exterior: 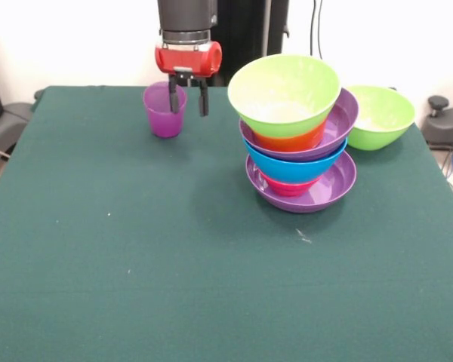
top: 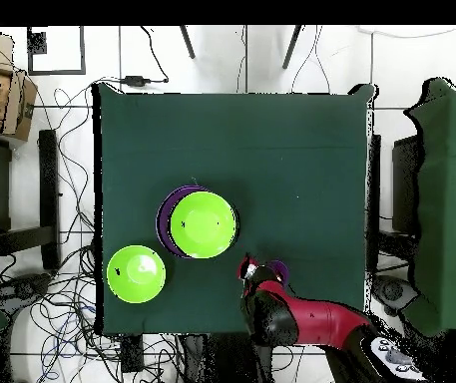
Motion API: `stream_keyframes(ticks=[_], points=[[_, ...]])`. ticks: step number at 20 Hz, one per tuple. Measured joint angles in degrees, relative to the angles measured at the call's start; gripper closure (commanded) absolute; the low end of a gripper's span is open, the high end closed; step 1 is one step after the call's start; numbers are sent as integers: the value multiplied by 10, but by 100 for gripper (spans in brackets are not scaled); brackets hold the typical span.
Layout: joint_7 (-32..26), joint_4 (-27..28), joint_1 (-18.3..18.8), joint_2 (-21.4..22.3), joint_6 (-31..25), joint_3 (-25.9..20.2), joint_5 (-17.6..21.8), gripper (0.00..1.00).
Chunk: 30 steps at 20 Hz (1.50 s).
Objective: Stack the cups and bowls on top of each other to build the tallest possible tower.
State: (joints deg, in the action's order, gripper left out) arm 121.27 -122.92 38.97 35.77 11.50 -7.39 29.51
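Observation:
The tower stands right of centre: a wide purple bowl (exterior: 326, 190) as base, then a red-pink bowl (exterior: 285, 186), a blue bowl (exterior: 294, 167), a second purple bowl (exterior: 338, 121), an orange bowl (exterior: 287, 141) and a tilted lime green bowl (exterior: 283, 92) on top. From overhead the top green bowl (top: 203, 224) hides most of the pile. A translucent purple cup (exterior: 163, 111) stands upright at the table's far side. My gripper (exterior: 189, 113) is open over the cup's right rim, one finger at the cup and one beside it; overhead it (top: 250, 270) is next to the cup (top: 277, 269). No yellow cup shows.
A second lime green bowl (exterior: 380, 117) sits alone on the green table (exterior: 136, 264), right of the tower; overhead it (top: 136, 273) is at the lower left. Chairs and cables surround the table.

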Motion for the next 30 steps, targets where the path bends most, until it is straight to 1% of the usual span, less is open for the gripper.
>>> stream_keyframes(ticks=[2,3,5,12,14,16,19,20,23,28,29,30], points=[[0,3,0,-8,16,1,0,0],[0,9,0,-20,30,3,0,0],[0,13,0,-31,35,7,0,0],[0,22,0,-92,35,24,6,0],[0,22,0,-100,35,29,8,0],[0,18,0,-99,35,30,8,0],[0,1,1,-70,19,27,8,0],[0,-9,1,-51,8,25,8,0],[0,-23,3,-23,-9,20,7,0],[0,-52,16,43,-57,2,-1,0],[0,-61,22,65,-74,-7,-7,0],[0,-65,25,76,-84,-12,-10,0]])
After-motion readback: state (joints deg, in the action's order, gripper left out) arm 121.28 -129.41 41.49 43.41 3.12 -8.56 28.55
